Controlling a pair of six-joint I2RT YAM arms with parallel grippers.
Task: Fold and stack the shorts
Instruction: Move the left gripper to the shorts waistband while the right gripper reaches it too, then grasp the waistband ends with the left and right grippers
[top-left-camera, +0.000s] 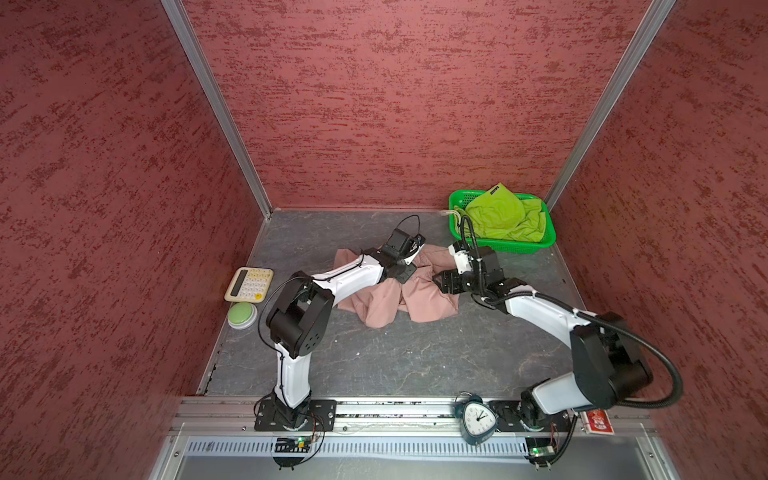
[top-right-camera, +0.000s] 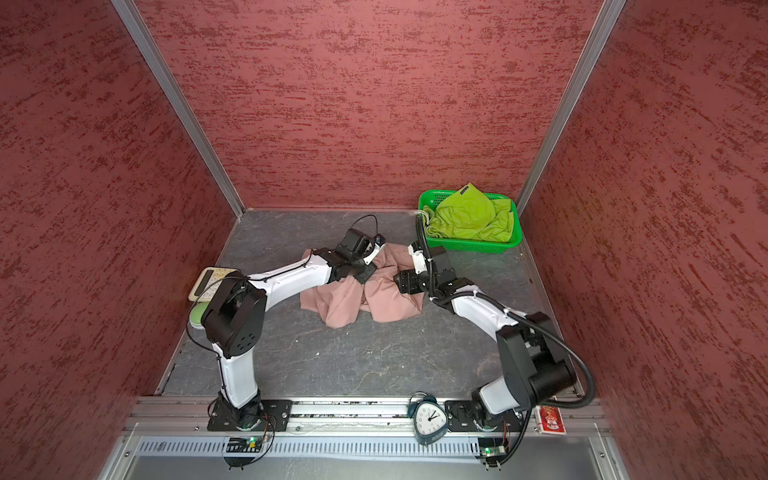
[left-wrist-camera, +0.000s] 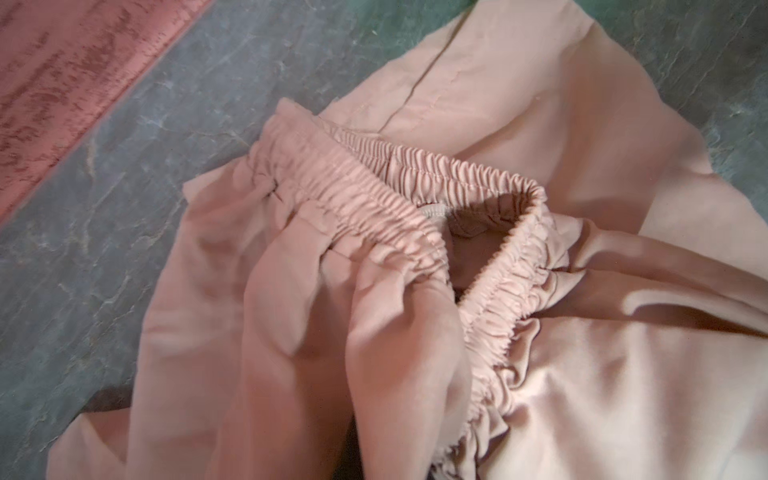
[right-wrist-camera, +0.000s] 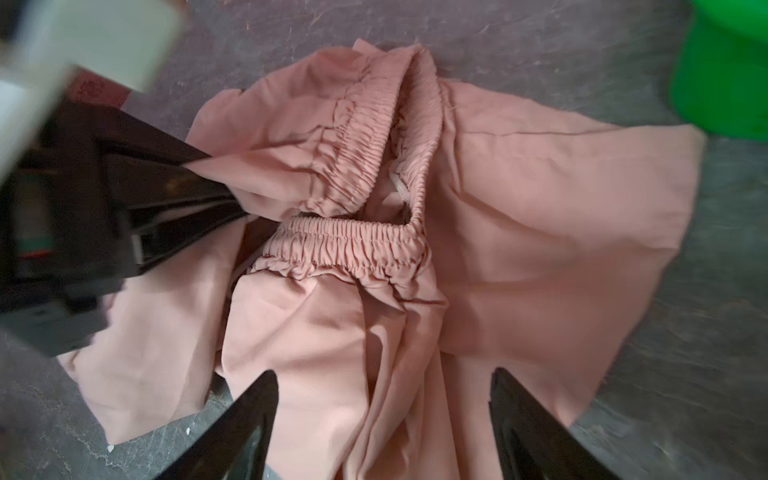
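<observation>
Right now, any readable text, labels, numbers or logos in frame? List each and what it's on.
Nothing can be quoted with confidence.
Clock: dial numerals, too small to read.
Calculator: key markings, too small to read.
Green shorts: small black tag, blurred.
Red packet: white print, unreadable.
Pink shorts: no print in view.
</observation>
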